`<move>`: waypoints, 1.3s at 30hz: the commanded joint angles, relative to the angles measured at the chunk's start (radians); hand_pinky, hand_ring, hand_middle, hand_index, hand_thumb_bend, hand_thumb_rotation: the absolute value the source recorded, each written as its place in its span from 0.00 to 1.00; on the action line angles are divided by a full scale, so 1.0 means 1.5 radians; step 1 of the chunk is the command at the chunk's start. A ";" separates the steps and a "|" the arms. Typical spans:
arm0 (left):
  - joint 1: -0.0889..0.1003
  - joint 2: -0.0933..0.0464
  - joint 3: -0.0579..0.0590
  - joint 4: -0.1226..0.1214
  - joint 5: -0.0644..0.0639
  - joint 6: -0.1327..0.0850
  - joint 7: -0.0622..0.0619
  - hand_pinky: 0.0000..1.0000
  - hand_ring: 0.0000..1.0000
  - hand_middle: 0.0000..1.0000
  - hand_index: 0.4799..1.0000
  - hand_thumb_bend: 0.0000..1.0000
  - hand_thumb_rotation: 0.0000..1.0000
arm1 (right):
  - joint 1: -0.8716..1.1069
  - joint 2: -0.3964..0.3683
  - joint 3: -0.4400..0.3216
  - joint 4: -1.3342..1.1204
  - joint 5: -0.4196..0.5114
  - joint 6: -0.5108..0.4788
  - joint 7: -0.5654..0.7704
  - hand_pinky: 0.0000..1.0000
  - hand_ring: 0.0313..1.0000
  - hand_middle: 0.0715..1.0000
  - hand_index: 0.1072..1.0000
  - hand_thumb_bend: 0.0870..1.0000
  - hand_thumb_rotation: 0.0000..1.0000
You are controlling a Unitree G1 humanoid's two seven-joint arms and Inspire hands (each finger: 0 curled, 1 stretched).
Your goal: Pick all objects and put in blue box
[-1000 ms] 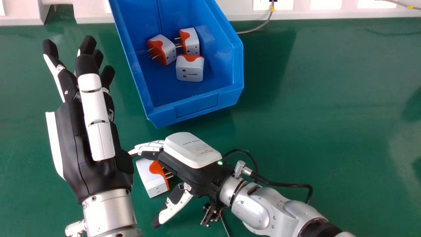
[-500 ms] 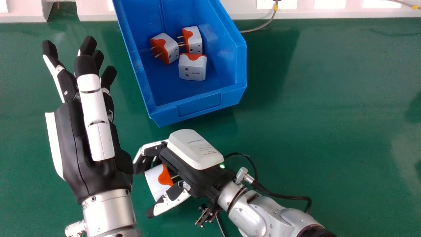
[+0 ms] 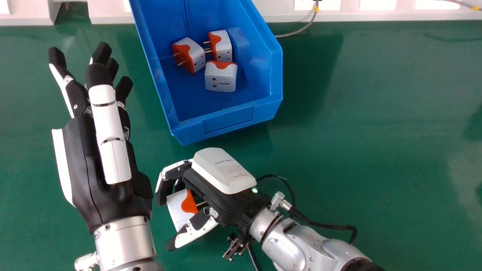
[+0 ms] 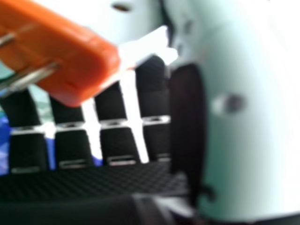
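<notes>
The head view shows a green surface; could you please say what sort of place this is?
Probably a robotics lab: a cabled right hand, a blue box of plug adapters and a plain green worktop.

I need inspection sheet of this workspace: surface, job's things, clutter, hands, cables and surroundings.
Surface: green tabletop, shiny.
Job's things: three plug adapters inside blue box; fourth plug adapter outside it, at the right hand.
Clutter: nothing seen.
Hands: left hand open, holding nothing; right hand curled round the fourth plug adapter.
Cables: black cable at right wrist; grey cable beside box.
Surroundings: white ledge along far edge.
</notes>
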 commanded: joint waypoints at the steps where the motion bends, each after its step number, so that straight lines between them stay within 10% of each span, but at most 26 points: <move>1: 0.002 -0.053 -0.012 -0.015 0.014 -0.006 0.004 0.91 0.94 0.92 0.82 0.58 0.83 | 0.003 -0.014 -0.027 -0.060 0.024 -0.026 -0.006 0.35 0.40 0.46 0.39 0.45 0.00; 22: -0.024 -0.055 -0.005 -0.004 0.011 0.007 0.005 0.89 0.93 0.91 0.81 0.58 0.82 | 0.108 -0.128 -0.289 -0.625 0.090 0.129 0.053 0.31 0.38 0.46 0.45 0.45 0.00; 30: -0.035 -0.054 0.000 0.005 0.017 -0.005 0.009 0.88 0.92 0.91 0.80 0.57 0.82 | -0.073 -0.100 -0.266 -0.409 0.055 0.139 0.005 0.31 0.37 0.46 0.47 0.44 0.00; 39: -0.031 -0.045 0.005 0.018 0.009 -0.033 -0.006 0.91 0.93 0.91 0.80 0.56 0.85 | -0.289 -0.040 -0.169 -0.003 -0.021 0.140 -0.110 0.32 0.39 0.48 0.45 0.45 0.00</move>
